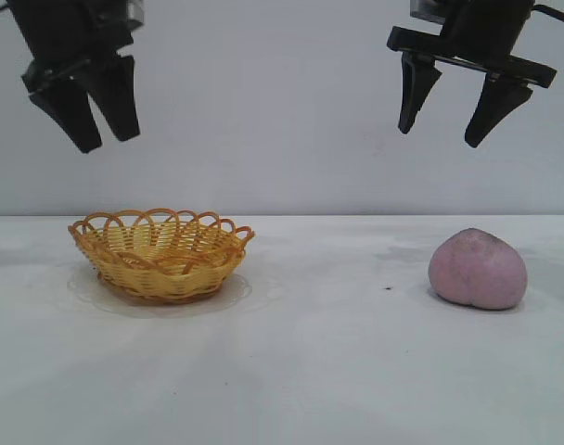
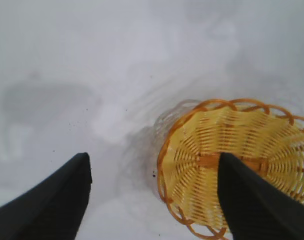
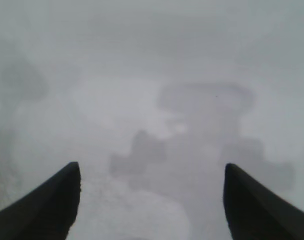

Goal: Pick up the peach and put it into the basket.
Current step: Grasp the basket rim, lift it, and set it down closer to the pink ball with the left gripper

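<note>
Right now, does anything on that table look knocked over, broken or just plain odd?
Nothing stands out. The basket sits upright and empty on the table, and the peach rests whole, well apart from it. Both claws, left and right, hang open above, holding nothing. The only blemishes are faint smudges and small dark specks on the tabletop.

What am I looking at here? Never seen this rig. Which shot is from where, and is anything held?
Two robot arms hang over a white table, each ending in a gripper with black jaws. The wide shot faces both arms: left gripper high above the basket, right gripper high above the peach. The other two shots come from cameras on each wrist, looking down past the jaws. The left wrist view shows the basket below; the right wrist view shows only table and shadows. Both grippers are open and hold nothing. The peach lies on the table, apart from the empty basket.
</note>
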Tool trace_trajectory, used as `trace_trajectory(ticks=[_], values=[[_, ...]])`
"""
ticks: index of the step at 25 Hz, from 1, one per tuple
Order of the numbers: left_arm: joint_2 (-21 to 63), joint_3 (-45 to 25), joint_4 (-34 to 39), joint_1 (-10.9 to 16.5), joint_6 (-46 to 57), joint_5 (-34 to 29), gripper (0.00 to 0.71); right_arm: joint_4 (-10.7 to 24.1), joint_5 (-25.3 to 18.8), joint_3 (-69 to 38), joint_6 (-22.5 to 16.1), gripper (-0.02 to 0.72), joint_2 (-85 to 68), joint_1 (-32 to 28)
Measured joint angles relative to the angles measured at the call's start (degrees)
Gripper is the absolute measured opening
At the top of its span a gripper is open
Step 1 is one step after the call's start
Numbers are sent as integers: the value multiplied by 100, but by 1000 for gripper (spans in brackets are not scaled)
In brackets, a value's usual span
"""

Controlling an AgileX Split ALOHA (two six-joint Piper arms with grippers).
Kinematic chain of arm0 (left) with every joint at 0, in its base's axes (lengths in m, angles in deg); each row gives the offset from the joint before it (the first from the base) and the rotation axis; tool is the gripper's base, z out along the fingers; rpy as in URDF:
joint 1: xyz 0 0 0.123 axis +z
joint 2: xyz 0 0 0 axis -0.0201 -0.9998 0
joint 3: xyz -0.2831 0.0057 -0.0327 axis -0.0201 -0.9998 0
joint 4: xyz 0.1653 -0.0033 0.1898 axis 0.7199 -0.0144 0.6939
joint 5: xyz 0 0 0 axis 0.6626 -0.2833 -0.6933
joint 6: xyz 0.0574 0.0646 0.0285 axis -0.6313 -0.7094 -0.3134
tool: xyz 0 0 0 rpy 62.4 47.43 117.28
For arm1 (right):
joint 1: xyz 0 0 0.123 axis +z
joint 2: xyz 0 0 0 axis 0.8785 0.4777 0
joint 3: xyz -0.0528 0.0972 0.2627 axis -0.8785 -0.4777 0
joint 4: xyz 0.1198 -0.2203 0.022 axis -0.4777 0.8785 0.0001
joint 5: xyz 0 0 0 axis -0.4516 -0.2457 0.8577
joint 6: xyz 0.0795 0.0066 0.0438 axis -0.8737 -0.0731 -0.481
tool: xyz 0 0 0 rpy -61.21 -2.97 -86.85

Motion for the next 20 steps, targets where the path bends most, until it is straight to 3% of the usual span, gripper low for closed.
trace_trajectory(ticks=[7, 20], values=[[-675, 685, 550, -408, -122, -216, 466, 50, 0, 0, 0, 508, 0, 0], [-1224, 696, 855, -431, -129, -218, 466, 139, 0, 0, 0, 508, 0, 0]])
